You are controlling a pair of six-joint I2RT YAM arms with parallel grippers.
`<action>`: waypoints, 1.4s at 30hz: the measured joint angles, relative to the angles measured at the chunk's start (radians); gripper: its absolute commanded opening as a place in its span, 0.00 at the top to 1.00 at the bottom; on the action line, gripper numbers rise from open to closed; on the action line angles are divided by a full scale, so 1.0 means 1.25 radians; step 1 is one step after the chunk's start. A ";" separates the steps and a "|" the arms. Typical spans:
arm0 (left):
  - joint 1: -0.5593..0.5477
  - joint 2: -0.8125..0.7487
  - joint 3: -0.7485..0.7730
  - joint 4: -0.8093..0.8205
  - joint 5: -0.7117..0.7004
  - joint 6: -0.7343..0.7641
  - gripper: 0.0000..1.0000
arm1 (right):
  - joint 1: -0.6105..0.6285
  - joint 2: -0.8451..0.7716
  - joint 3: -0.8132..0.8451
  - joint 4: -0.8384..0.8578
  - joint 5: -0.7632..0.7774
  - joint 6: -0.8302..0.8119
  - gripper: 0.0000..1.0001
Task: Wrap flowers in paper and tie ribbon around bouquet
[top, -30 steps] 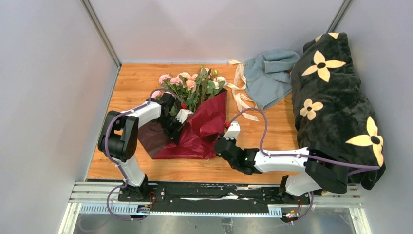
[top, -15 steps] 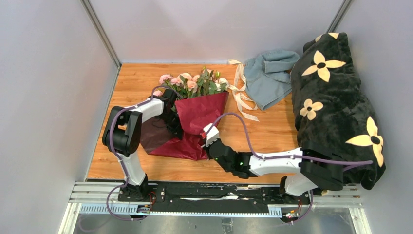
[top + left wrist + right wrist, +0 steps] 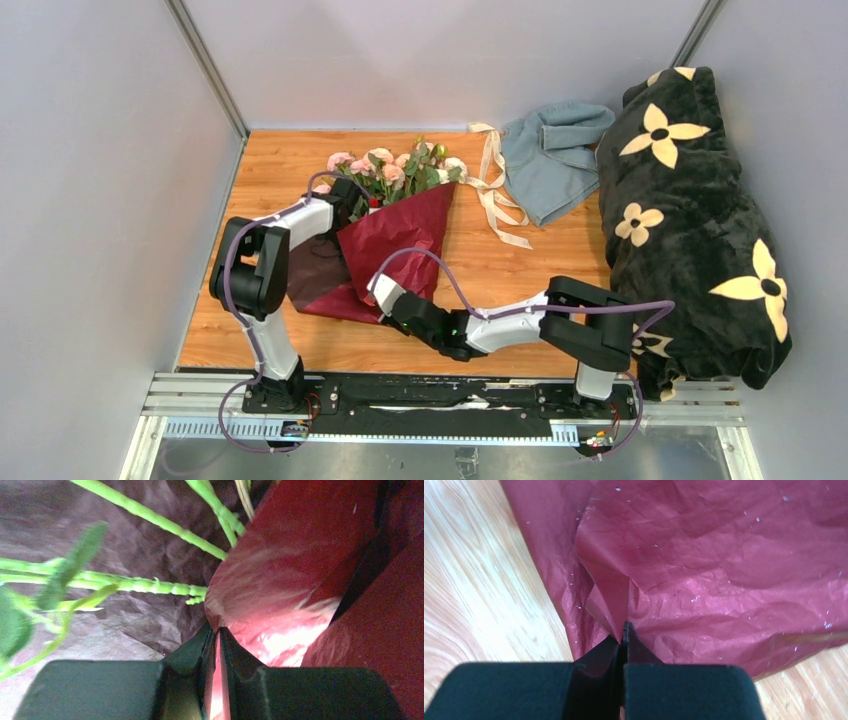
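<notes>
- The paper point(image 3: 400, 235) lies centre-left on the desk point(image 3: 540, 285), folded over the stems of the flowers point(image 3: 393, 170); the blooms stick out at its upper end.
- The left hand point(image 3: 218, 634) is clamped on a paper edge, beside the green stems.
- The right hand point(image 3: 623, 630) is pinched together on a fold at the paper's lower edge.
- The ribbon point(image 3: 495, 195) lies right of the flowers, just beside a blue cloth point(image 3: 550, 160).

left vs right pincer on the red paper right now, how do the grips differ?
Left pincer holds the paper at its far end, by the flowers; right pincer holds its near edge. Left jaws show a slim paper-filled gap; right jaws are pressed tight on a fold. Both grip the same sheet.
</notes>
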State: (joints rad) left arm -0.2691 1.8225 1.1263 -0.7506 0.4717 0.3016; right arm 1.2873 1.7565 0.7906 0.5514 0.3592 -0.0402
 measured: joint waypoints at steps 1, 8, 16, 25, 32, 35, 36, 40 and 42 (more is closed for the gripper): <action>0.009 0.000 0.009 -0.002 -0.002 0.001 0.72 | 0.000 0.008 0.023 -0.019 -0.003 -0.005 1.00; 0.117 -0.015 0.100 -0.017 0.001 0.025 0.32 | 0.000 0.082 0.193 -0.172 -0.019 -0.014 1.00; 0.256 -0.039 0.148 -0.069 0.040 0.049 0.28 | -0.006 0.152 0.290 -0.316 -0.032 -0.023 1.00; 0.455 -0.122 0.161 -0.098 0.087 0.007 0.31 | -0.009 0.159 0.302 -0.337 -0.036 -0.023 1.00; 0.459 -0.224 0.076 -0.090 0.136 -0.033 0.16 | -0.009 0.159 0.302 -0.336 -0.037 -0.023 1.00; 0.409 -0.172 0.021 -0.097 0.151 -0.042 0.10 | -0.009 0.159 0.302 -0.335 -0.037 -0.023 1.00; 0.390 -0.132 0.010 -0.102 0.161 -0.045 0.09 | -0.009 0.159 0.302 -0.335 -0.037 -0.023 1.00; 0.363 -0.034 0.009 -0.095 0.183 -0.061 0.07 | -0.009 0.159 0.302 -0.334 -0.040 -0.026 1.00; 0.362 -0.013 0.009 -0.070 0.185 -0.075 0.09 | -0.009 0.159 0.302 -0.334 -0.043 -0.026 1.00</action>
State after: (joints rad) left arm 0.1837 1.8069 1.1374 -0.8379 0.7029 0.2073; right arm 1.2755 1.9556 1.1679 0.1341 0.3058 -0.0731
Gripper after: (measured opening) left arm 0.926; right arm 0.005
